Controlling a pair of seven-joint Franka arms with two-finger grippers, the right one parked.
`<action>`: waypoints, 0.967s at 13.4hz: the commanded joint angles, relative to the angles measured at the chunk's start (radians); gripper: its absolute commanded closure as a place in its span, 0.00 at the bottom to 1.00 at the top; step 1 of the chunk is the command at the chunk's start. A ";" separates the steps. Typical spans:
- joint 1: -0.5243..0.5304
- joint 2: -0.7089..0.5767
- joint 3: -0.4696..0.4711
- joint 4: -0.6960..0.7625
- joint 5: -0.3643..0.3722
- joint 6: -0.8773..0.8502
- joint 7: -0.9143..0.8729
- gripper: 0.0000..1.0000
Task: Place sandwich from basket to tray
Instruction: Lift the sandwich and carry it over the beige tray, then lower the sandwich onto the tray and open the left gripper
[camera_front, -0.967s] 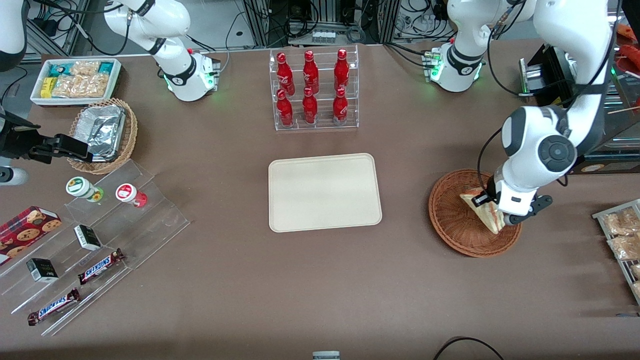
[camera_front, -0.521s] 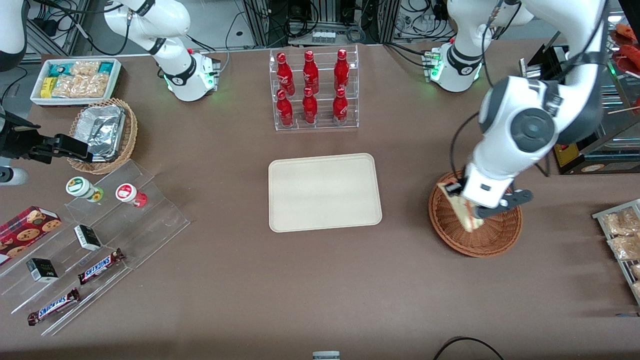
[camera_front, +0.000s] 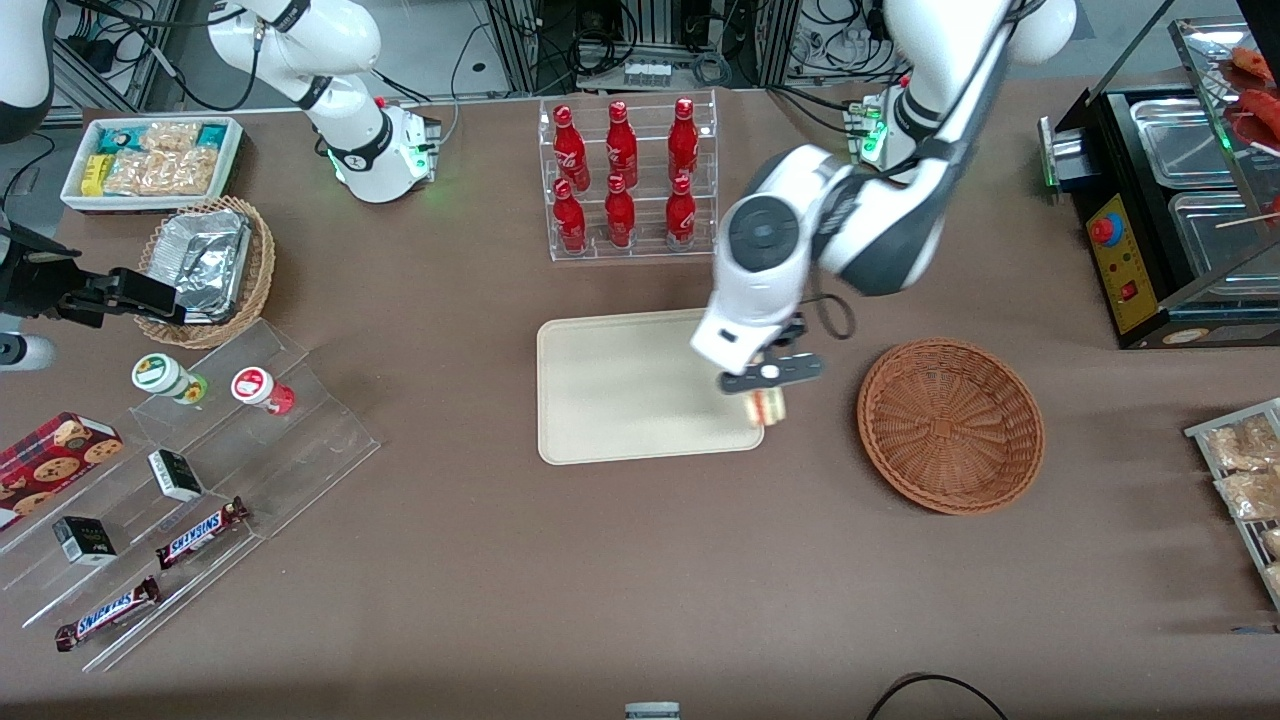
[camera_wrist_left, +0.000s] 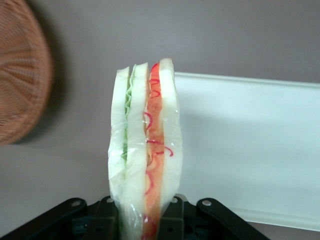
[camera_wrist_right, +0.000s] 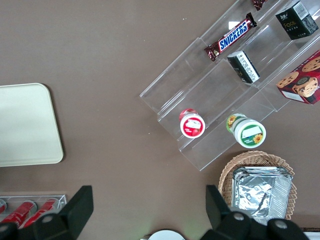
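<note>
The gripper pinches the sandwich above the tray's edge nearest the basket, over the counter.

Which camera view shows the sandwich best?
The left wrist view: the sandwich fills it, layers clear, gripped in the hand. The front view shows only a small part under the hand, at the tray edge. The right wrist view shows none.

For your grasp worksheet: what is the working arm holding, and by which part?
The end effector, above the tray's edge nearest the basket, grips the wrapped sandwich at one end, bread faces pinched.
</note>
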 joint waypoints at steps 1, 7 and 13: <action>-0.069 0.117 0.016 0.119 0.032 0.016 -0.051 0.94; -0.175 0.231 0.016 0.113 0.038 0.219 -0.092 0.94; -0.208 0.291 0.018 0.109 0.065 0.241 -0.111 0.94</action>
